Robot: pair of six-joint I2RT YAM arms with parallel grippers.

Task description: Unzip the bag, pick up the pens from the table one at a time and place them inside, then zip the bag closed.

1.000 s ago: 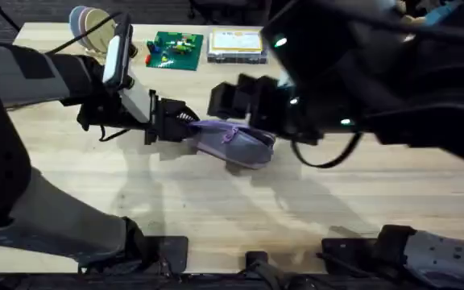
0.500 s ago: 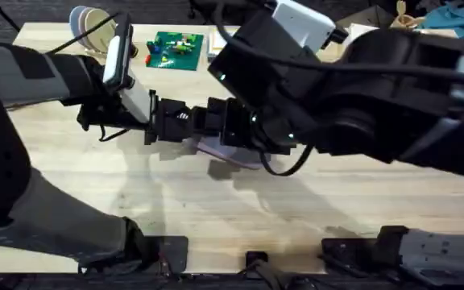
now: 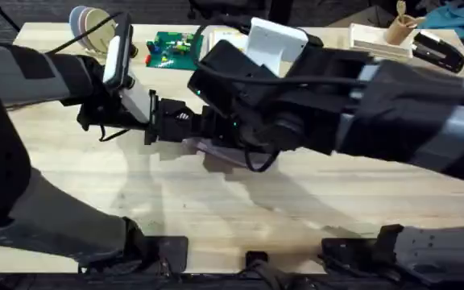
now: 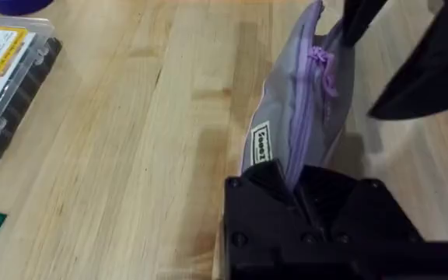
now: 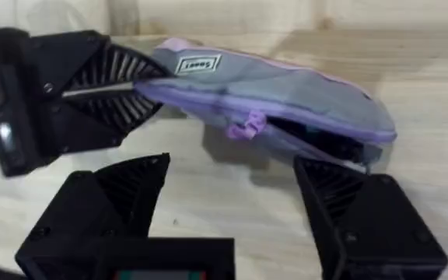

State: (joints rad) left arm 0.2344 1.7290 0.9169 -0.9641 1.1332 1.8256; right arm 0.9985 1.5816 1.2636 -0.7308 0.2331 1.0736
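Pinching soft, limp bag end: left fingers. Right fingers held wide; zipper pull best gripped.

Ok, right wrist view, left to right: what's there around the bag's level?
Left gripper shut on the bag's end → white label → purple zipper pull → dark open gap in the bag.

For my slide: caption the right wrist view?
Open right pincer approaches the lavender fabric pencil pouch, held at one end by the left pincer.
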